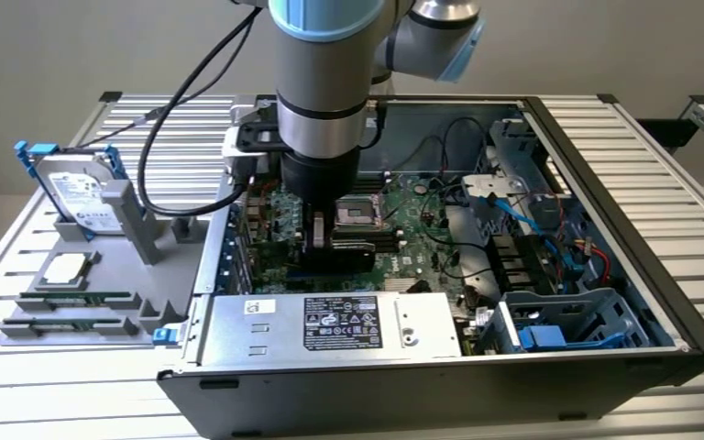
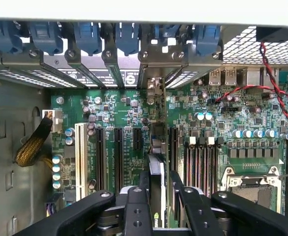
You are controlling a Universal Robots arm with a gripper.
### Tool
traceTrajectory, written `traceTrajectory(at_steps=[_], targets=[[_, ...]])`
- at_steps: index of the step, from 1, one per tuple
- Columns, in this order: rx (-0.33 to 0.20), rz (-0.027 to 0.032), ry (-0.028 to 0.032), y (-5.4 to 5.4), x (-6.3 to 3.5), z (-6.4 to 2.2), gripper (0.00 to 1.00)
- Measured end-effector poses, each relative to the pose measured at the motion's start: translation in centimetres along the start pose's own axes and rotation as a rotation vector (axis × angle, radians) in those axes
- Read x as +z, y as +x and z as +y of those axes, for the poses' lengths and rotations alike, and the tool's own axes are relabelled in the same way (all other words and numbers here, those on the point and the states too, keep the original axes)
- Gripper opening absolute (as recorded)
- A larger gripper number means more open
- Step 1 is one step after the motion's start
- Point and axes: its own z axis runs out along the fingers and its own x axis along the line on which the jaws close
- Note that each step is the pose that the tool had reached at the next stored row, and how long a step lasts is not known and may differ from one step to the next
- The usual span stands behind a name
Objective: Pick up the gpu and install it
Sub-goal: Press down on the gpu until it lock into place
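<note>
You can see the gpu (image 2: 155, 162) standing up on its thin edge inside the computer case. It is a flat card, seen edge-on, with a silver end. It sits in a slot on the green board, near the middle.

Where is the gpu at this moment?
The gpu stands on edge between the gripper fingers, down among the motherboard slots. In the exterior view it sits under the arm inside the open computer case, left of the processor socket.
</note>
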Motion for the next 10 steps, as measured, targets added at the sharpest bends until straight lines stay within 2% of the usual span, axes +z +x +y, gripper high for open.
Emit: traceTrajectory(at_steps=[1, 4, 7, 10], targets=[[0.0, 0.0006, -0.0003, 0.01, -0.03, -0.01, 0.41], [0.0, 0.0009, -0.0005, 0.01, -0.05, -0.01, 0.47], [0.0, 0.0, -0.0006, 0.0, -0.26, 0.01, 0.64], [0.0, -0.0026, -0.0006, -0.03, -0.72, 0.02, 0.69]])
